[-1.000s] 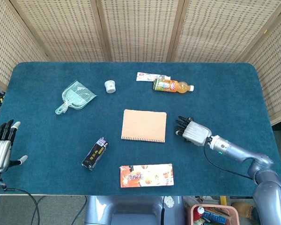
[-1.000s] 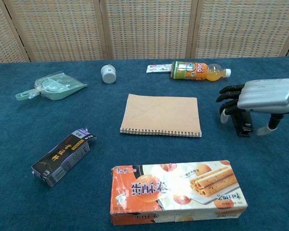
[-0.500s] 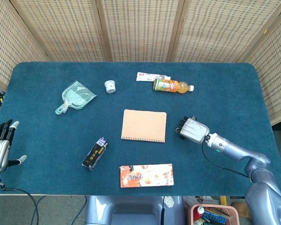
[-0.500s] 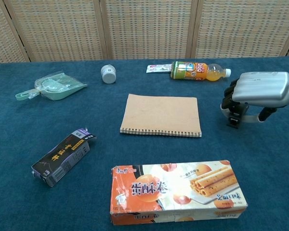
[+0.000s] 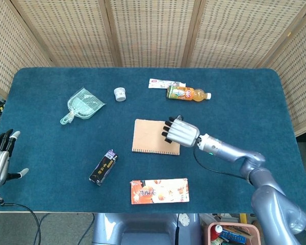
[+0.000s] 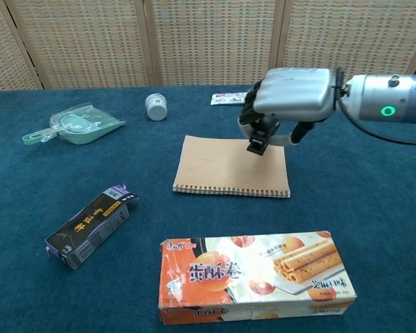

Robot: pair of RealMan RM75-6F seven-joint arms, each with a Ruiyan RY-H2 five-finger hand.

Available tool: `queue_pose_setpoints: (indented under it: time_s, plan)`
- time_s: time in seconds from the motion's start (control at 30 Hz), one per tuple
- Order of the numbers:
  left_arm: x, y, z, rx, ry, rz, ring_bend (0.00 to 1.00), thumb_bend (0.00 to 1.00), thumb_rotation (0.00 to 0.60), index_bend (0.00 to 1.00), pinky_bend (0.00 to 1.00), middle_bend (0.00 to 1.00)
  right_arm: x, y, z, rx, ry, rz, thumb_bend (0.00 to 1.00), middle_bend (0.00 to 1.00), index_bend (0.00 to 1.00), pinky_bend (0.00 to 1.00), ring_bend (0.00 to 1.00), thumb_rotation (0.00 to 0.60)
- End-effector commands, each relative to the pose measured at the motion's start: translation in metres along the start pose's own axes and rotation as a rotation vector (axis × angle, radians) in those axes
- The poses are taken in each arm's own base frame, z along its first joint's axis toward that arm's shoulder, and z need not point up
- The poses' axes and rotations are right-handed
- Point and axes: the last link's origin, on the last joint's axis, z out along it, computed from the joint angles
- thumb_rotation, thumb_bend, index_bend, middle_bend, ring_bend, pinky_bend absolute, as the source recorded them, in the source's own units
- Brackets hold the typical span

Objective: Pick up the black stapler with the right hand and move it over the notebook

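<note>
My right hand (image 6: 291, 94) (image 5: 181, 131) hangs above the right part of the tan spiral notebook (image 6: 222, 164) (image 5: 152, 136), which lies flat in the middle of the table. Its fingers curl around the black stapler (image 6: 261, 136), whose lower end sticks out below the palm, clear of the cover. In the head view the hand hides the stapler. My left hand (image 5: 0, 159) stays at the far left table edge, fingers spread, holding nothing.
An orange biscuit box (image 6: 255, 276) lies at the front, with a dark carton (image 6: 90, 225) at the front left. A green dustpan (image 6: 75, 123), a white jar (image 6: 156, 106), an orange drink bottle (image 5: 188, 93) and a small packet (image 5: 158, 83) sit farther back.
My right hand has lifted the stapler off the cloth at the right and carried it left, so it now hangs over the notebook. The left hand has barely moved.
</note>
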Motion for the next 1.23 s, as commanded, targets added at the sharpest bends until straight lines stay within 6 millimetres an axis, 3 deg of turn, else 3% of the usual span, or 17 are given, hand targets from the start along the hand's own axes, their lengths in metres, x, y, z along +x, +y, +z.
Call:
queue_pose_setpoints:
  time_s: [0.03,0.17,0.2,0.27,0.3,0.37,0.43,0.53,0.67,0.73,0.93,1.1,1.23]
  plan:
    - [0.0,0.0,0.0,0.0,-0.003,-0.003,0.0,0.04,0.6,0.0,0.0,0.0,-0.001,-0.023,0.032,0.018,-0.011,0.013,0.48,0.53,0.52,0.41,0.36,0.6]
    - [0.001,-0.002,0.001,0.003,-0.006,-0.008,0.0,0.04,0.6,0.0,0.0,0.0,-0.004,-0.036,0.043,0.037,-0.023,-0.016,0.48,0.53,0.52,0.4,0.36,0.6]
    - [0.001,-0.002,0.001,0.003,-0.007,-0.009,0.0,0.04,0.6,0.0,0.0,0.0,-0.005,-0.037,0.044,0.043,-0.028,-0.029,0.44,0.5,0.48,0.38,0.35,0.6]
    - [0.001,-0.003,0.001,0.005,-0.008,-0.013,0.0,0.04,0.6,0.0,0.0,0.0,-0.013,-0.038,0.043,0.039,-0.072,-0.062,0.25,0.33,0.35,0.25,0.24,0.6]
    - [0.002,-0.003,0.0,0.005,-0.007,-0.013,0.0,0.04,0.6,0.0,0.0,0.0,-0.016,-0.036,0.042,0.029,-0.092,-0.066,0.12,0.2,0.24,0.17,0.14,0.6]
    - [0.002,-0.003,0.0,0.003,-0.005,-0.016,0.0,0.04,0.6,0.0,0.0,0.0,-0.018,-0.034,0.039,0.001,-0.101,-0.053,0.01,0.05,0.12,0.1,0.02,0.6]
    - [0.002,-0.003,0.0,0.002,-0.006,-0.017,0.0,0.04,0.6,0.0,0.0,0.0,-0.015,-0.032,0.037,-0.015,-0.088,-0.047,0.0,0.0,0.06,0.08,0.0,0.6]
    - [0.001,-0.002,0.0,-0.003,-0.014,-0.019,0.0,0.04,0.6,0.0,0.0,0.0,-0.009,-0.027,0.03,-0.033,-0.056,-0.056,0.0,0.0,0.05,0.07,0.0,0.6]
    - [0.001,-0.002,0.0,-0.007,-0.024,-0.027,0.0,0.04,0.6,0.0,0.0,0.0,0.003,-0.015,0.006,-0.083,0.005,-0.067,0.0,0.0,0.05,0.07,0.0,0.6]
    - [0.003,-0.002,0.0,-0.01,-0.019,-0.032,0.0,0.04,0.6,0.0,0.0,0.0,0.009,-0.007,-0.014,-0.126,0.039,-0.068,0.0,0.0,0.05,0.07,0.0,0.6]
    - [0.006,0.001,-0.007,-0.044,0.002,-0.04,0.0,0.04,0.6,0.0,0.0,0.0,0.034,0.005,-0.125,-0.45,0.108,-0.01,0.0,0.0,0.05,0.03,0.0,0.6]
    - [0.005,0.006,-0.015,-0.087,0.011,-0.042,0.0,0.04,0.6,0.0,0.0,0.0,0.044,-0.016,-0.206,-0.736,0.142,0.175,0.0,0.0,0.05,0.0,0.0,0.6]
    - [0.002,0.007,-0.021,-0.113,0.023,-0.028,0.0,0.04,0.6,0.0,0.0,0.0,0.036,-0.04,-0.262,-0.938,0.074,0.302,0.0,0.0,0.01,0.0,0.0,0.6]
